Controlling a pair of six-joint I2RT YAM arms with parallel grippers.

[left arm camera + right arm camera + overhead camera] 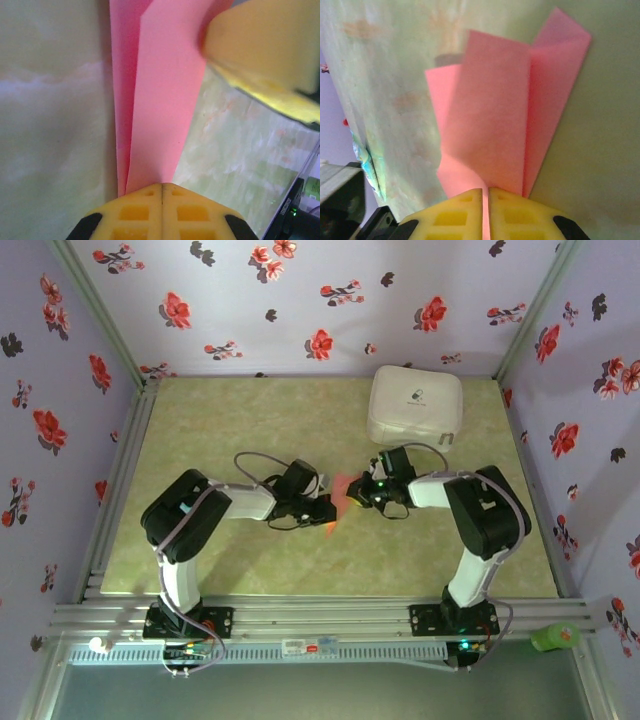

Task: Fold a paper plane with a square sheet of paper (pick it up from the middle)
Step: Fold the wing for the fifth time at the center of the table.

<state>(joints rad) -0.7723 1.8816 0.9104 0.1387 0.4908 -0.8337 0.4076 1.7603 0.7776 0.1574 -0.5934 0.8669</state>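
jaws pinch folded paper point(160, 100), green table point(250, 420), floral walls point(300, 300)

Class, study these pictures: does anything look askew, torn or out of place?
The paper, between left gripper and right gripper, looks askew: its folded flaps fan out, edges unaligned. No tear shows. The case sits flat.
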